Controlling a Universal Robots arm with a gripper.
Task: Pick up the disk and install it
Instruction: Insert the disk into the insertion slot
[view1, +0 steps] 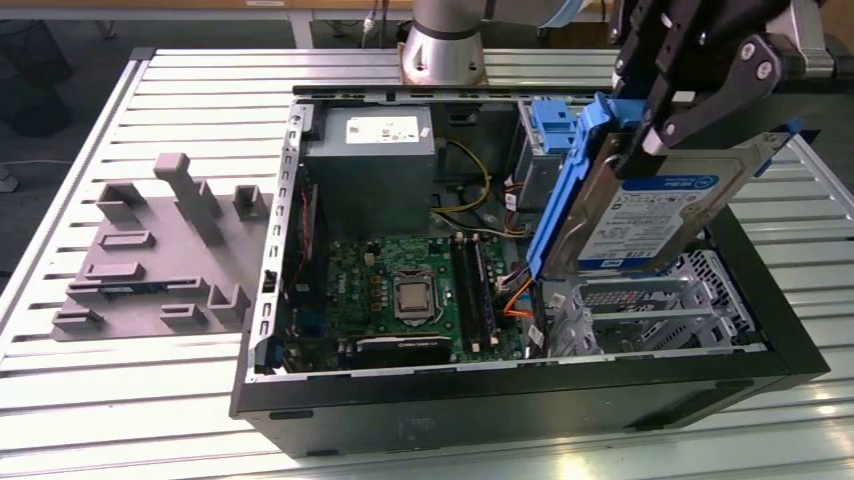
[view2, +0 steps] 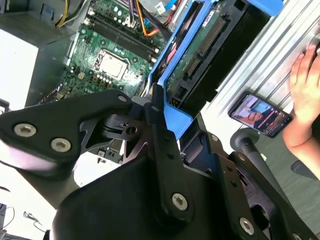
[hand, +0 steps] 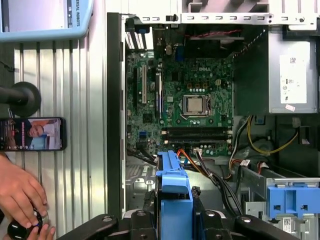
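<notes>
Disk: disk (view1: 661, 215) is held in the air and steeply tilted. Its label side faces the exterior view, and the blue carrier frame runs along its edge.
Disk location: over the metal drive cage (view1: 654, 310), at the exterior view's right inside the open computer case (view1: 534, 400). I cannot tell whether the lower end touches the cage.
Tool: tool (view1: 643, 140) pinches the disk's upper end, fingers (view2: 159, 107) pressed onto the blue frame.
Case interior: green motherboard (view1: 400, 290) beside the cage; grey power-supply box (view1: 367, 150) and upright blue bracket (view1: 554, 125) at the far wall.
Tabletop: slatted tabletop (view1: 134, 400) carries the case, with a grey fixture (view1: 147, 250) at the exterior view's left.
Bystander: a hand (hand: 20, 192) rests on the tabletop near a phone (hand: 32, 134).
</notes>
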